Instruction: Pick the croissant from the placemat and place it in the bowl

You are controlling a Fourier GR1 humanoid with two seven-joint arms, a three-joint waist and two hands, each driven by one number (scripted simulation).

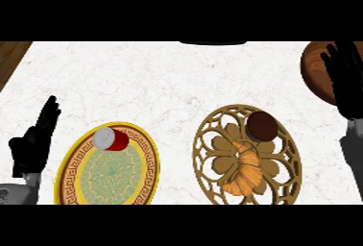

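Looking steeply down from head height onto the white marbled table (177,81), facing away from the body, with only one view given and so nothing shared. Sitting near enough to fill most of the width with the table, showing a strip of wood at the upper left corner. Catching the left hand (32,144) at the left edge and the right hand (346,79) at the right edge.

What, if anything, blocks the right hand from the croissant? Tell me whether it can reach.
Probably yes. The croissant lies uncovered on the placemat. The right hand is open by the bowl. Only a dark round thing lies roughly between them; from above the way looks free.
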